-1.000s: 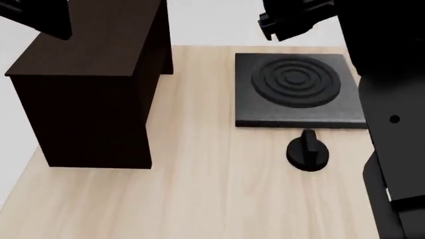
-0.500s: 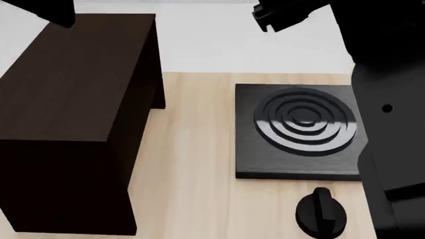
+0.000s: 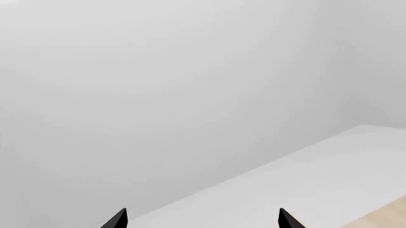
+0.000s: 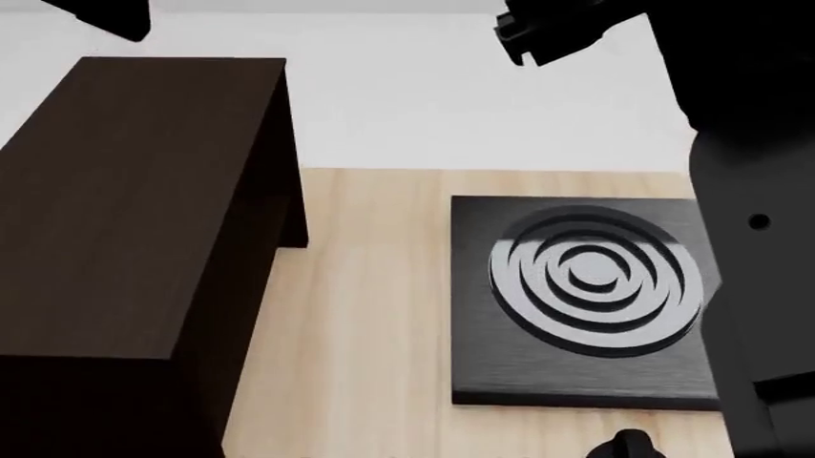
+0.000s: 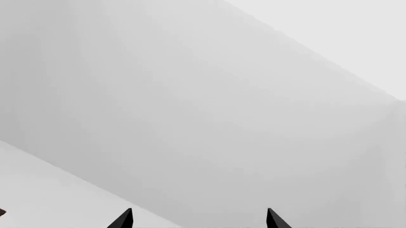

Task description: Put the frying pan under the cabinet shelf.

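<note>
The frying pan is not in any view. The cabinet shelf (image 4: 128, 210), a large dark brown box with a flat top, stands on the left of the wooden table in the head view. My left gripper (image 3: 201, 221) shows only two black fingertips set wide apart, open and empty, facing a pale wall. My right gripper (image 5: 198, 221) shows the same, open and empty. In the head view both arms are raised, with the left arm (image 4: 102, 14) at the top left above the cabinet and the right arm (image 4: 560, 29) at the top right.
A square black plate with concentric rings (image 4: 586, 286) lies on the light wooden table (image 4: 369, 315), right of the cabinet. A black knob (image 4: 624, 447) peeks in at the bottom edge. My dark right arm covers the upper right and right edge.
The head view has shifted: cabinet, ringed plate and knob have slid down the picture and look larger. The knob is nearly out at the bottom. More of the pale floor beyond the table shows.
</note>
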